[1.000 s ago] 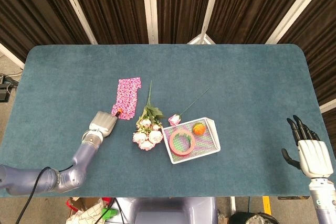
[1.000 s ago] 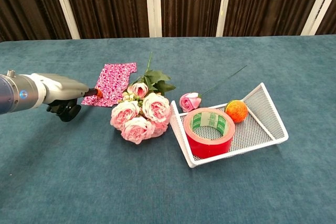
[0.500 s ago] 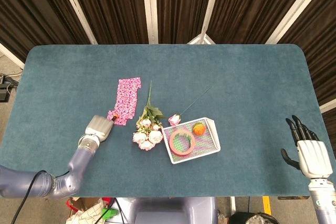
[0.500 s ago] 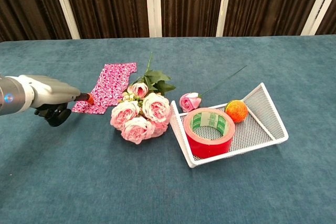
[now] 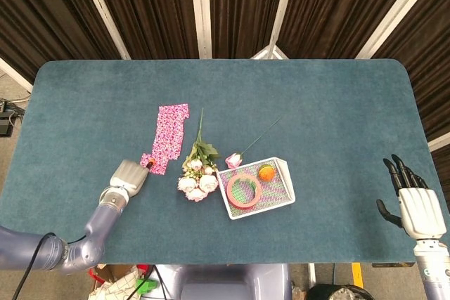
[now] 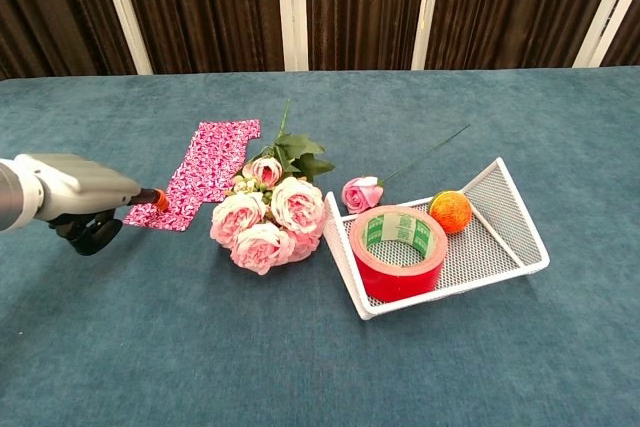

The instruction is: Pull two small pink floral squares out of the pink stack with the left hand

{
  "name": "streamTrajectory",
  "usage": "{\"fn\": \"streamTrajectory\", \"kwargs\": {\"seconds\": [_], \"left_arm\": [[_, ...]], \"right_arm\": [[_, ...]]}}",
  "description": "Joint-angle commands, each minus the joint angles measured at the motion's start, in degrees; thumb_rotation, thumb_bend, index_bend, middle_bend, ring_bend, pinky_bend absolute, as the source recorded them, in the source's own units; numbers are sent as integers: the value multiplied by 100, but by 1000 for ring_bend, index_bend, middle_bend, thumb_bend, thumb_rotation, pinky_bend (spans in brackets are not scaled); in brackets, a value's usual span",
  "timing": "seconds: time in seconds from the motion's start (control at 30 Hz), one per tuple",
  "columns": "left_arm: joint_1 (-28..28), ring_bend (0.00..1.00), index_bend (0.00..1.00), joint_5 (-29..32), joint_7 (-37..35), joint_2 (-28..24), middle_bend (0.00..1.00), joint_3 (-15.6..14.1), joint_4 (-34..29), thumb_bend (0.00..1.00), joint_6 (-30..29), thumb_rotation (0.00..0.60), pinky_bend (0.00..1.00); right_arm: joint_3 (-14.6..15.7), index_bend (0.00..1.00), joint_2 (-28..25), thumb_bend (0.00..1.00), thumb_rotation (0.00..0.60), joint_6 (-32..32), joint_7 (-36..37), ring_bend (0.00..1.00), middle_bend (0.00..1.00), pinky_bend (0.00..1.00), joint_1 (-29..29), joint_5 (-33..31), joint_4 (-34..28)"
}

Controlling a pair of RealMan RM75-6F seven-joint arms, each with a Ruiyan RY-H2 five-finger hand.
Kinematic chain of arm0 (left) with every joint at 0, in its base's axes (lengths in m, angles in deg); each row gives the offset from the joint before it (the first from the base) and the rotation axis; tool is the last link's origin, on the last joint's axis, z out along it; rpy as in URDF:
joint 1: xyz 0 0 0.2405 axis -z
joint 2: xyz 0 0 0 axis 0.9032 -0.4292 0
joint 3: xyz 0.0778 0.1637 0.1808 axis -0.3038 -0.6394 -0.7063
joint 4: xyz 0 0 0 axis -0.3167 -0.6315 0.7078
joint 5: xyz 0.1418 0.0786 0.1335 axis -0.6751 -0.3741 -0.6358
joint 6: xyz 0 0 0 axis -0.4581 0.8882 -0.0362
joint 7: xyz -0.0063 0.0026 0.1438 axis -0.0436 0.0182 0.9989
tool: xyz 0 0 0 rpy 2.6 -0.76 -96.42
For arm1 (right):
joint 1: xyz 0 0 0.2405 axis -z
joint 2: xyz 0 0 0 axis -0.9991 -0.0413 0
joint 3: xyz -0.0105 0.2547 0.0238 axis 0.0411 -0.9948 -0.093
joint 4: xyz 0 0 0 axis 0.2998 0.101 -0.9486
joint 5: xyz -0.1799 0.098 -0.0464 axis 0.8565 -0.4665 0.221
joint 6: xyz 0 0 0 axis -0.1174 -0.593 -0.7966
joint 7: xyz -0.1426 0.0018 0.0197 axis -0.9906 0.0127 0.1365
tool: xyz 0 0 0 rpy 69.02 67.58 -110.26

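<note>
The pink floral stack (image 5: 174,120) (image 6: 220,145) lies left of the table's centre. One small pink floral square (image 5: 157,157) (image 6: 172,206) trails from the stack's near end, still overlapping it. My left hand (image 5: 129,175) (image 6: 76,198) is at the square's near corner, its orange-tipped finger pressing down on that corner with the other fingers curled beside it. My right hand (image 5: 413,201) hangs off the table's front right edge with fingers spread, holding nothing; the chest view does not show it.
A bouquet of pink roses (image 5: 196,174) (image 6: 266,219) lies just right of the square. A single rose (image 5: 233,160) (image 6: 361,193) lies beside a white mesh basket (image 5: 286,175) (image 6: 520,217), which holds a red tape roll (image 5: 244,190) (image 6: 397,250) and an orange ball (image 5: 266,172) (image 6: 451,211).
My left hand has drawn back toward the table's front left, dragging the pink square further out of the stack. The right hand has barely moved.
</note>
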Motion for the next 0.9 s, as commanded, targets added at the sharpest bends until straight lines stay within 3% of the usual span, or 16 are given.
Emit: {"fn": "streamTrajectory", "kwargs": {"seconds": [0.03,0.7,0.9], "left_arm": [[-12,742,109,13,23,-87,834,-85,-149,1000,-75,600,620],[-107,742,104,-58,150,-575,834,-465,-1113,1000,-530,600,620],[-180,742,64,-662,-211,-784,834,-333,-1241,1000,-513,600,620]], "right_arm": [[-2,0,-4,367,600,3,10,150,50,264,2,-1,0],[0,0,-4,367,600,0,7,150,49,264,0,9,-2],[-1,0,-6,366,600,-36,-1,150,49,264,-11,-13,-9]]}}
